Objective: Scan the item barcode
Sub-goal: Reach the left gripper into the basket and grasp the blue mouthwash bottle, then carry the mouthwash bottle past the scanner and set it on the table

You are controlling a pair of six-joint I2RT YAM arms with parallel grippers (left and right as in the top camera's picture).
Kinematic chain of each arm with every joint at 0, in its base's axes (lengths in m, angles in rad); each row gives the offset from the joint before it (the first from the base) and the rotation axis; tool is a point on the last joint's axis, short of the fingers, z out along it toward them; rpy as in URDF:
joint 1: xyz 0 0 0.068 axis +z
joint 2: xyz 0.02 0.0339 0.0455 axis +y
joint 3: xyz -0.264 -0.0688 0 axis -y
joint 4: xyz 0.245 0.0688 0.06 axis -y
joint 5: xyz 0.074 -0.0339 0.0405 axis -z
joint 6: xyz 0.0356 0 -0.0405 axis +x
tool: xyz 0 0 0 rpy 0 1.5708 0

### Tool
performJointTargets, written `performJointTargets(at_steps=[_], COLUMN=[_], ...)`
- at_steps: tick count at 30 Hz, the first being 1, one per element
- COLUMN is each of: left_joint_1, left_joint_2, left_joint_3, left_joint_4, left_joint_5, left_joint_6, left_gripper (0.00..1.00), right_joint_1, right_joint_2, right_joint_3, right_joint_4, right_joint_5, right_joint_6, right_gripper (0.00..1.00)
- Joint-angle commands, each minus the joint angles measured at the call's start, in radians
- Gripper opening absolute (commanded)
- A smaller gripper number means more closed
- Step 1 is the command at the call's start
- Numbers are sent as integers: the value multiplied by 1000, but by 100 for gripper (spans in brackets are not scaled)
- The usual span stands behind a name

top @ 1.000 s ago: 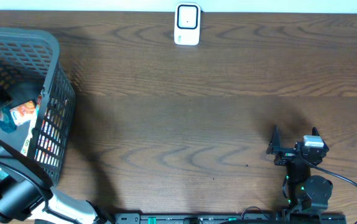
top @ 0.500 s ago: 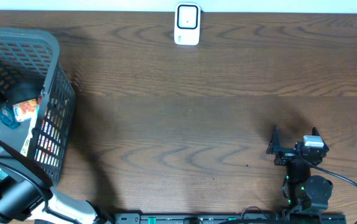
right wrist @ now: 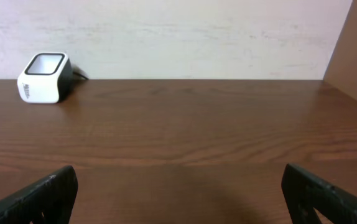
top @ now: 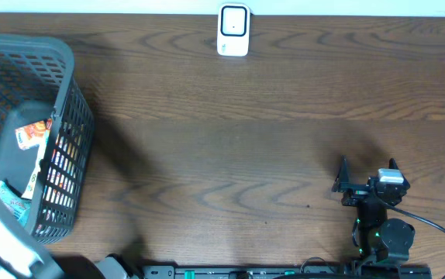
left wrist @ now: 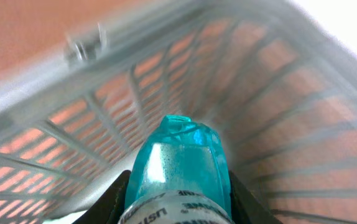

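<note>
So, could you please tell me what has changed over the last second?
The left gripper closed its fingers on the blue bottle inside the basket. The left arm rose toward the overhead camera and now covers less of the basket. The right gripper stayed open and parked, and the scanner did not move.

You've got a grey mesh basket (top: 72,147) at far left on the wood table (top: 246,139), w/ an orange packet (top: 30,136) inside it.
</note>
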Motion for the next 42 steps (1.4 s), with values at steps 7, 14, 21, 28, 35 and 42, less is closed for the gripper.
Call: performJointTargets(at_steps=[7,14,21,28,35,42], left_joint_1=[-116,-456,-805,-1046,-1140,-1141], left_joint_2=[-214,-190,-77,78,253,418], left_joint_3=[13,13,13,13,13,13], left_joint_4=[160,160,10,-157,-188,-162], left_joint_5=[534,543,381,142,117,117], left_joint_6=[-243,-210,0,129,347,354], left_gripper=[22,23,23,23,23,24], right_joint_1=[-8,-8,-8,-8,-8,-8], right_joint_2=[0,0,0,0,0,0], right_joint_3=[-1,-1,-1,-1,-1,-1], right_joint_4=[-5,-5,-5,-5,-5,-5], right_joint_5=[-2,-2,-2,-2,-2,-2], right_joint_6=[-8,-8,-8,-8,-8,-8], right_gripper=[99,99,99,99,99,99])
